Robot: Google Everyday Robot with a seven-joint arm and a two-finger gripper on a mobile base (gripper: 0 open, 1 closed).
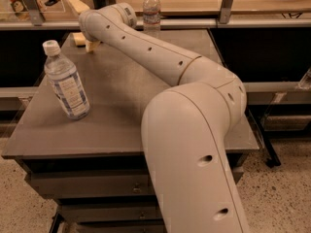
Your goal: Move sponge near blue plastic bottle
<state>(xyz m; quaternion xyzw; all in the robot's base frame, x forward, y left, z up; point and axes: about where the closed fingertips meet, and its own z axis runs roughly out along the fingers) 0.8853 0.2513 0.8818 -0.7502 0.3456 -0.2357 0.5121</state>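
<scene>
The pale-yellow sponge (77, 38) lies at the table's far left corner. My gripper (90, 45) is right beside it, at the end of the arm that reaches across the table; the wrist hides most of it. It does not hold the sponge. The blue plastic bottle (66, 81), clear with a white cap and a blue-and-white label, stands upright near the left edge, well in front of the sponge.
A slimmer clear bottle (151, 8) stands at the back edge of the grey table (116, 106). My bulky arm (194, 130) covers the table's right half. A shelf rail with clutter runs behind the table.
</scene>
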